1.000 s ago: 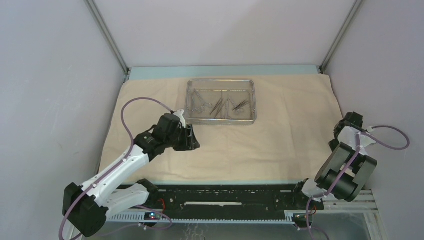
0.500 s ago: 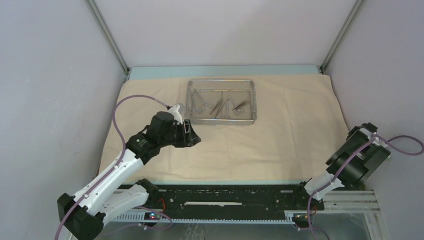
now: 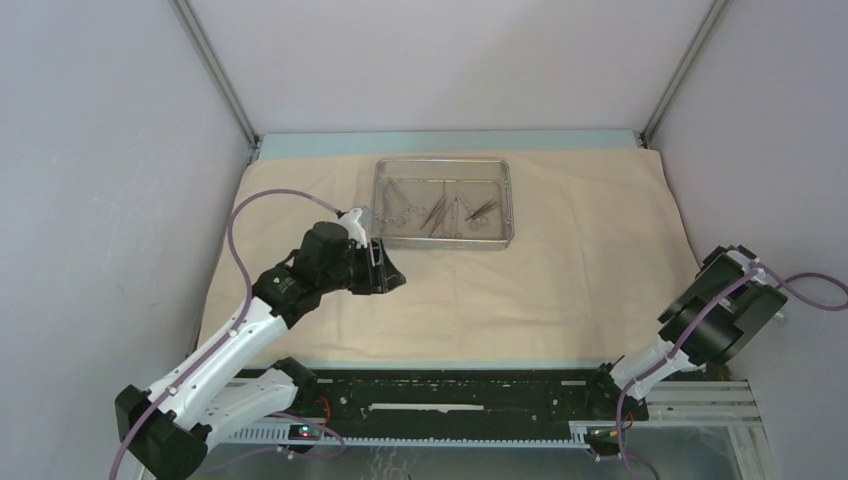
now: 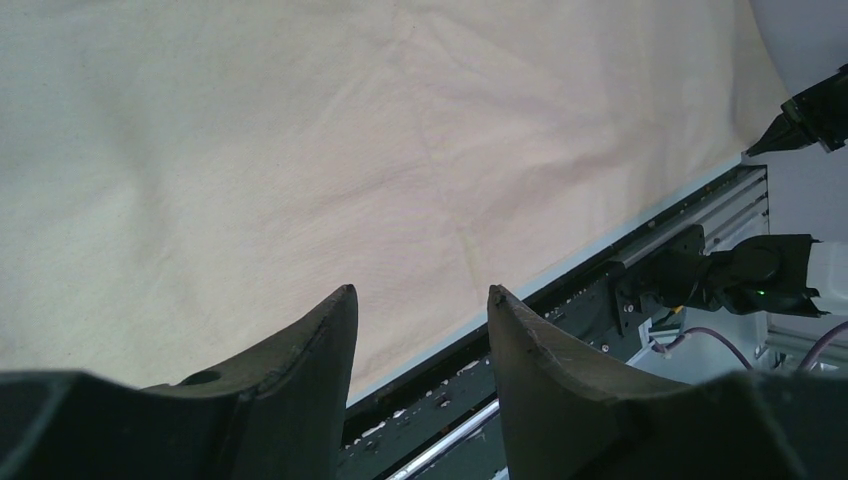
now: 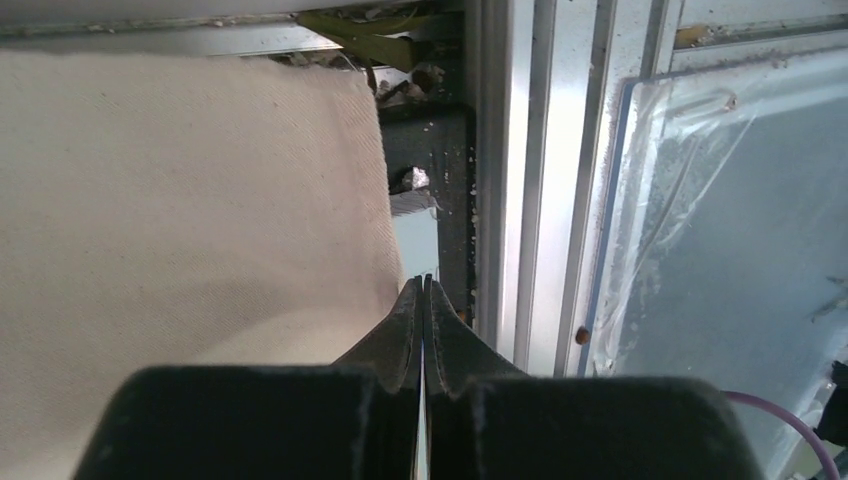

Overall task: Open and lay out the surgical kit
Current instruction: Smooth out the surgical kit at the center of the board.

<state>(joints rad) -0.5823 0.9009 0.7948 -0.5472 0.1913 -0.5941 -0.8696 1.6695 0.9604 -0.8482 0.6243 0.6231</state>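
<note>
1. The beige cloth wrap [image 3: 560, 280] is the biggest thing. It lies open and flat over most of the counter [image 3: 450, 141].
2. The steel mesh tray [image 3: 509, 200] sits on the cloth in the upper middle of the top view. Its long side runs left to right.
3. The left end effector [image 3: 385, 272] is just below the tray's lower left corner, so the tray lies up and to the right of it. The left arm is much nearer to the tray, and I think it is the one to reach in.
4. The left wrist view shows its fingers [image 4: 320, 340] partly open, holding nothing, with only bare cloth below.
5. The right end effector [image 5: 423, 280] is far away at the lower right, over the cloth's edge. It is pressed tight together and holds nothing.
6. The clamps, scissors and tweezers [image 3: 440, 212] all lie inside the tray, in a jumble.
7. I see no words or labels to read.
</note>
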